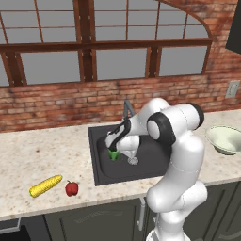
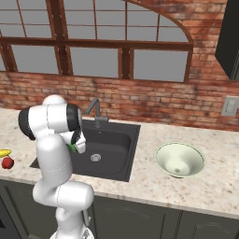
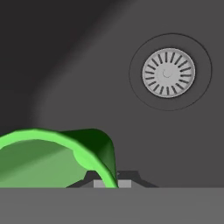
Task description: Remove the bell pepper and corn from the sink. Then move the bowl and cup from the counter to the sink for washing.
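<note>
My gripper (image 1: 113, 147) hangs inside the dark sink (image 1: 95, 155), shut on the rim of the bright green cup (image 1: 113, 154). In the hand view the cup (image 3: 52, 157) fills the lower left, its rim running down between the fingertips of the gripper (image 3: 110, 179), with the silver drain (image 3: 168, 72) beyond. The yellow corn (image 1: 45, 185) and the red bell pepper (image 1: 71, 188) lie side by side on the counter (image 1: 37, 150) left of the sink. The pale bowl (image 2: 179, 159) sits on the counter right of the sink.
The grey faucet (image 1: 127, 109) stands at the sink's back edge, just behind the arm. A brick wall and a window run along the back of the counter. A wall outlet (image 2: 230, 106) is at far right.
</note>
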Robot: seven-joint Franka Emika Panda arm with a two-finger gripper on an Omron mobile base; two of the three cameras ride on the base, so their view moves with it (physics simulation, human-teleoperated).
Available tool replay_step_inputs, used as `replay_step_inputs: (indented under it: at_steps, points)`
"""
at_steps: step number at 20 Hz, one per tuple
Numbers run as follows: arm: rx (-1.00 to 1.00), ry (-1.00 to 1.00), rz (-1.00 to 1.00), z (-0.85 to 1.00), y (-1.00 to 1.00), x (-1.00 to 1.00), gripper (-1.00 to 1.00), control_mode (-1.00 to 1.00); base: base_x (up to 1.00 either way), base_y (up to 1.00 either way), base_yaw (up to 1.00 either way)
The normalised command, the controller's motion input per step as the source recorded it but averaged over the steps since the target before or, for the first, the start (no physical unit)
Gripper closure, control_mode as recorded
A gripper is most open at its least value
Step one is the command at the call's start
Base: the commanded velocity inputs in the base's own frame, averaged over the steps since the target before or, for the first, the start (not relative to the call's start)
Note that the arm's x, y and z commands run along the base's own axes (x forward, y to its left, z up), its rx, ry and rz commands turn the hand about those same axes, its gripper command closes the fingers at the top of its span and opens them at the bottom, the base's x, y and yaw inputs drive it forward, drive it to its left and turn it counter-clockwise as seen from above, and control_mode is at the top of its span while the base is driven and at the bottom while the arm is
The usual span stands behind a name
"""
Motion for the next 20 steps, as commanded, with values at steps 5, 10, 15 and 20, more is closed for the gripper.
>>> replay_step_inputs:
  at_steps: [5, 10, 15, 20]
  points:
    - [0.02, 0.00, 0.00, -0.13, 0.05, 0.14, 1.00, -1.00, 0.00, 0.00, 0.00]
    - [0.02, 0.00, 0.00, -0.16, 0.03, 0.12, 1.00, -1.00, 0.00, 0.00, 0.00]
    - [0.02, 0.00, 0.00, -0.16, 0.01, 0.12, 1.00, -1.00, 0.00, 0.00, 0.00]
    - [0.02, 0.00, 0.00, -0.15, 0.02, 0.11, 1.00, -1.00, 0.00, 0.00, 0.00]
